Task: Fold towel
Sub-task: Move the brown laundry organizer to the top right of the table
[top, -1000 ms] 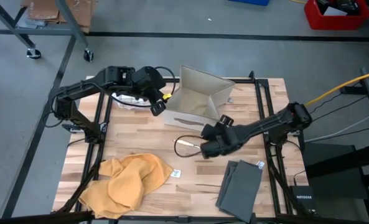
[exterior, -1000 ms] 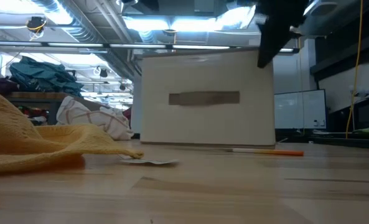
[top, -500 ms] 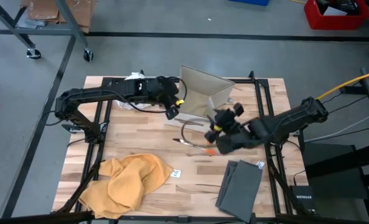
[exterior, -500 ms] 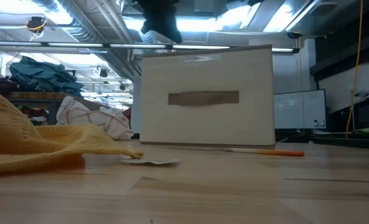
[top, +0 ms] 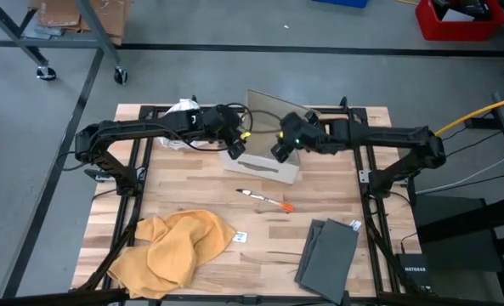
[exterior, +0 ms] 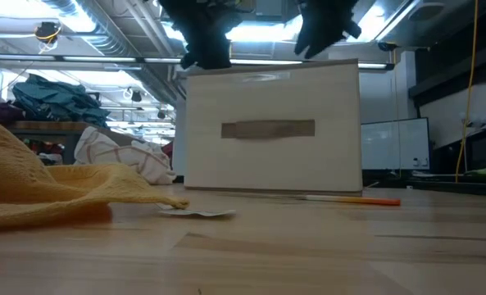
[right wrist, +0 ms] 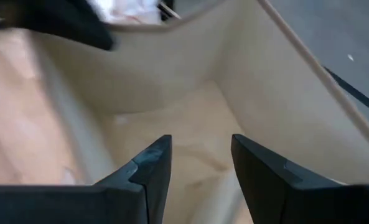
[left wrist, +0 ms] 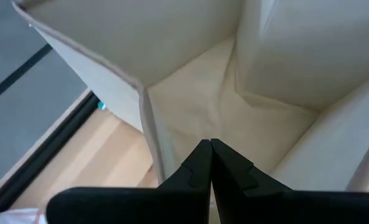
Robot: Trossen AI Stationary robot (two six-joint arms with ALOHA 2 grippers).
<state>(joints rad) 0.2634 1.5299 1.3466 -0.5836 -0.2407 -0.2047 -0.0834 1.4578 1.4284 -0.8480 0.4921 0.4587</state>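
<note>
A: High view first: what's different from a second ago?

B: Both arms have swung to the beige fabric bin (top: 264,136) at the back of the surface (top: 192,191). A second ago the right hand (top: 282,150) hung low near the middle of the surface, beside the orange pen (top: 268,200); now it is up at the bin's mouth. The left hand (top: 234,146) has slid from the bin's left side to its rim.

A: And the towel?

B: The yellow towel (top: 171,251) has not moved. It lies crumpled at the front left corner, well apart from both hands. A folded grey cloth (top: 326,252) sits at the front right.

A: So what does that mean for the fold?

B: My reading is that the fold has not begun; the arms are busy at the bin, away from the towel.

A: Pose of each hand?

B: The left arm reaches across from its side, and its wrist view shows the two fingers (left wrist: 200,165) pressed together, pointing down into the bin's empty interior. The right arm stretches in level from the other side; its fingers (right wrist: 152,163) stand spread with nothing between them, also aimed into the bin.

A: Low view?

B: Both hands hang dark just above the bin's top edge, the towel heaped at the near left.
</note>
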